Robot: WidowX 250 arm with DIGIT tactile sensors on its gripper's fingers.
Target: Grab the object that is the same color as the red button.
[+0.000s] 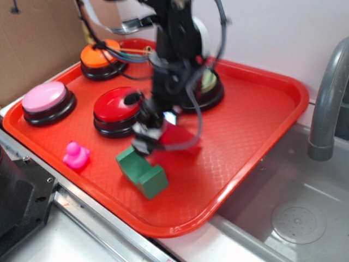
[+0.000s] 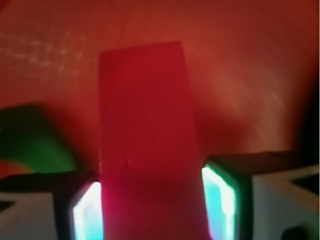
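Your tool (image 2: 152, 200) pinches the red wedge (image 2: 147, 140) across its width, its long axis running straight ahead between the fingers (image 2: 220, 192).

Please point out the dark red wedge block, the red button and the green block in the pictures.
dark red wedge block (image 2: 147, 140): wrist view, middle of its top face.
red button (image 1: 113, 103): exterior view, left part of its dome.
green block (image 1: 143, 172): exterior view, its top face.

You have four dome buttons on one red tray (image 1: 272, 120): one orange (image 1: 101, 54) at ten o'clock, one pink (image 1: 46, 98) at nine, one red button (image 1: 114, 106) near centre, one pale (image 1: 210, 82) at twelve. Add one dark-red wedge (image 1: 177, 136), one green notched block (image 1: 143, 172), one pink duck (image 1: 75, 155) at seven.
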